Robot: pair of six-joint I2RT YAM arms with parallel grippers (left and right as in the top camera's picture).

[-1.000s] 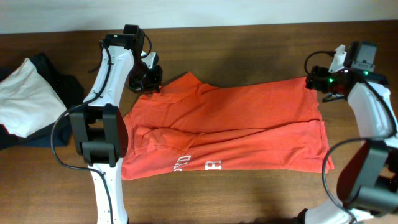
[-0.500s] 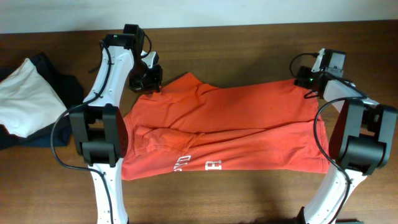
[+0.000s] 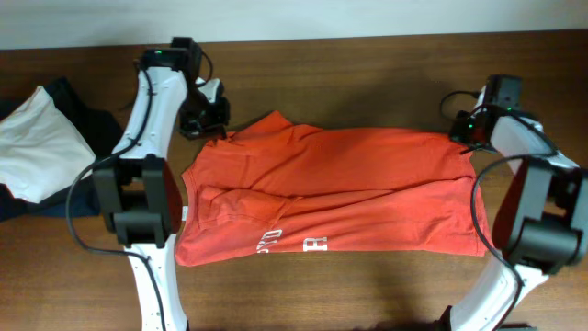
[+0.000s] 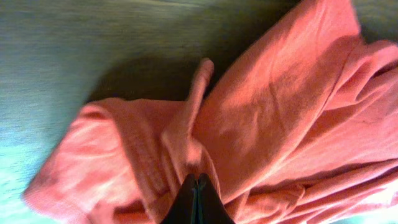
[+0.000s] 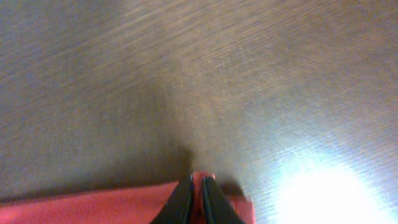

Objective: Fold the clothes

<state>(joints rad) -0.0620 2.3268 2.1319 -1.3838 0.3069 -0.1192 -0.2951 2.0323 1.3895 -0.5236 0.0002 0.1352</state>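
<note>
Two end effectors (image 4: 196, 184) (image 5: 198, 183) low, tight on T-shirt (image 3: 331, 195)

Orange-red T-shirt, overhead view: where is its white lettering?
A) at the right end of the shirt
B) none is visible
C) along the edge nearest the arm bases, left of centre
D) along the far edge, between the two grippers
C: the white lettering sits on the T-shirt close to the edge nearest the arm bases, left of the middle.

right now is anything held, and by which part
Both hold the orange-red T-shirt: left jaws pinch bunched fabric at its far left corner, right jaws its far right corner.
</note>
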